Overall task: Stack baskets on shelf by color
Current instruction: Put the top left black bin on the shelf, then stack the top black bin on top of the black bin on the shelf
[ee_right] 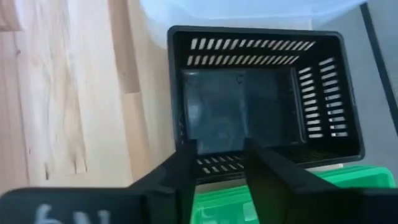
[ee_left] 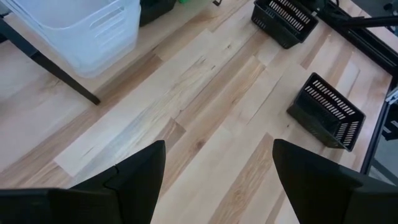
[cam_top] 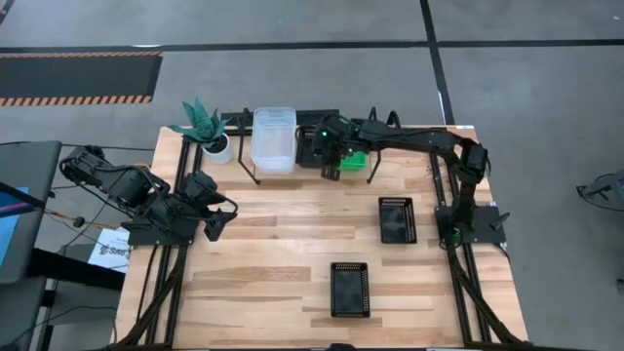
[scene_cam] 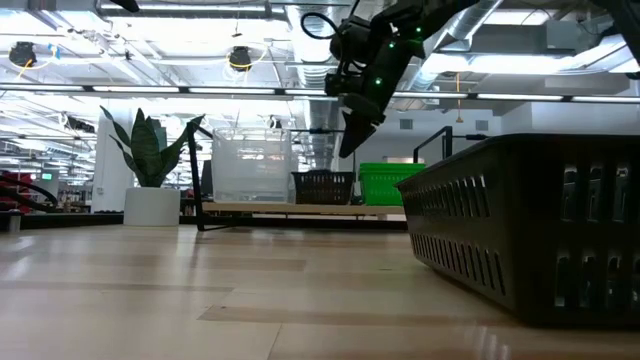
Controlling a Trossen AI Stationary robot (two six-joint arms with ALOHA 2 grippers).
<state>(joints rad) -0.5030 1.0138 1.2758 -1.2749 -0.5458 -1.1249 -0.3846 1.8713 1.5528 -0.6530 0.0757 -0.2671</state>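
Clear (cam_top: 274, 136), green (cam_top: 354, 159) and one black basket (cam_top: 314, 146) shelved; two black ones (cam_top: 397, 218) left on surface. Right hand (cam_top: 332, 164) fingers apart over shelf (cam_top: 246, 159), left hand (cam_top: 216, 222) parted, idle.

The shelf (cam_top: 292, 156) is crowded by the clear baskets (cam_top: 274, 138), a black basket (cam_top: 312, 146) and a green basket (cam_top: 354, 159). Open tabletop (cam_top: 273, 244) is broken only by 2 black baskets (cam_top: 397, 219) (cam_top: 350, 289).

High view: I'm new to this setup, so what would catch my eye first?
The right gripper reaches over the low wood-topped shelf at the table's far edge, its fingers parted above a black perforated basket that sits between the clear plastic baskets and bright green baskets. Two more black perforated baskets lie on the tabletop.
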